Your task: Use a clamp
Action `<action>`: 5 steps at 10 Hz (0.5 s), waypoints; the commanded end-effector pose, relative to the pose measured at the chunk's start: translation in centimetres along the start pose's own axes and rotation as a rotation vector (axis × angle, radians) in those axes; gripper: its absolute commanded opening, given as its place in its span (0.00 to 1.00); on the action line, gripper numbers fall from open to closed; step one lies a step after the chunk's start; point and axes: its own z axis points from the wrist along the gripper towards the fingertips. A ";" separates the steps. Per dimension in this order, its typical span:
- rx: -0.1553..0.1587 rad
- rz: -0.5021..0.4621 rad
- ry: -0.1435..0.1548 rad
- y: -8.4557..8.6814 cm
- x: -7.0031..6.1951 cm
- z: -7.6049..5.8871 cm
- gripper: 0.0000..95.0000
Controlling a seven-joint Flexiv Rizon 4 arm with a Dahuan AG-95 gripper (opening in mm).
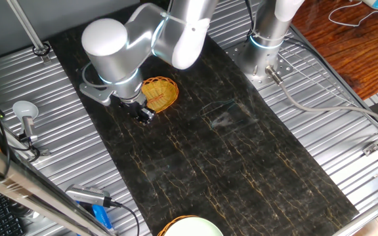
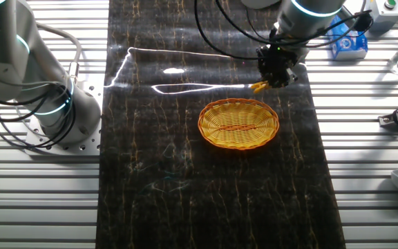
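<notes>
The clamp (image 2: 258, 86) is a tiny yellow-orange clip that pokes out to the left from between my fingertips, just above the dark mat. My gripper (image 2: 275, 80) points down and is shut on it, just beyond the far rim of the oval woven basket (image 2: 238, 123). The basket is empty. In one fixed view my gripper (image 1: 144, 116) hangs at the near left edge of the basket (image 1: 159, 92); my arm hides part of the basket, and the clamp does not show there.
A second arm's base (image 1: 266, 40) stands on the ribbed metal table beside the dark mat (image 1: 228, 151); it also shows in the other fixed view (image 2: 54, 104). A pale round object (image 1: 190, 227) sits at the mat's near edge. A blue box (image 2: 348, 41) and cables lie near my arm.
</notes>
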 end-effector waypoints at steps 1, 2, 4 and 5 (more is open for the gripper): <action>-0.027 0.012 -0.002 -0.4 -0.2 -0.4 0.00; -0.029 0.016 -0.004 -0.4 -0.3 -0.4 0.00; -0.032 0.006 -0.004 -0.5 -0.6 -0.6 0.00; -0.030 0.006 -0.005 -0.5 -0.6 -0.6 0.00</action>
